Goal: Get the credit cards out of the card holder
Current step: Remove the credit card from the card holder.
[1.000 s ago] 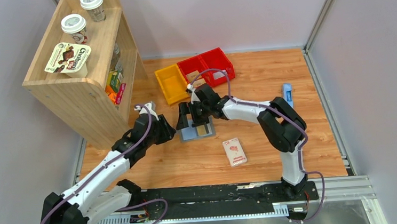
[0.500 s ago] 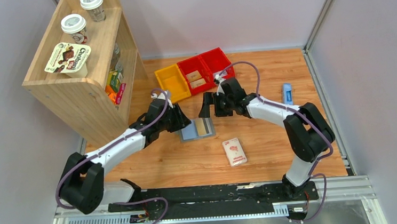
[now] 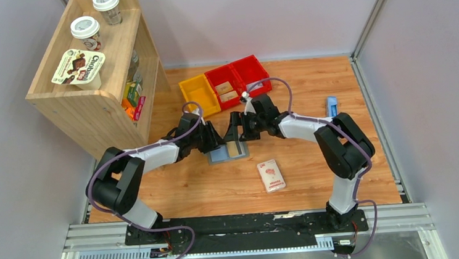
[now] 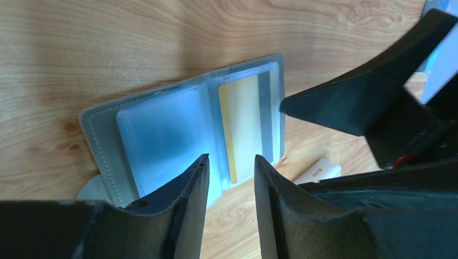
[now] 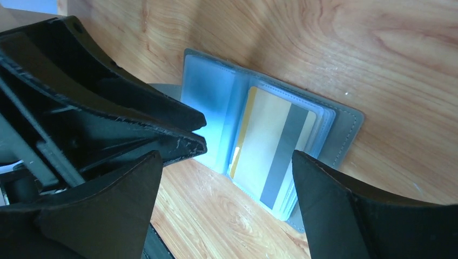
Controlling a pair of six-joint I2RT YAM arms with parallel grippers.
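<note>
The grey card holder [image 3: 219, 155] lies open flat on the wooden table between my two grippers. Its left pocket [image 4: 162, 135] is pale blue and shows no card. A tan credit card [image 4: 246, 127] with a grey stripe sits in the right pocket, with more pocket layers stacked under it [image 5: 291, 202]. My left gripper [image 4: 231, 159] hovers open over the holder's far edge near the fold, nothing between its fingers. My right gripper [image 5: 226, 162] stands wide open just off the holder's far edge, also holding nothing. The two grippers' fingers nearly meet above the holder.
A white-and-pink packet [image 3: 271, 176] lies in front of the holder. A yellow bin [image 3: 198, 96] and red bins [image 3: 248, 63] stand behind it; two tan flat pieces [image 3: 226, 92] lie in one red bin. A small blue object [image 3: 331, 106] lies right, a wooden shelf [image 3: 98, 109] left.
My left gripper has moved right, up to the card holder. The right gripper pulled back off the holder to the right, then came partway back. The holder has stayed put.
</note>
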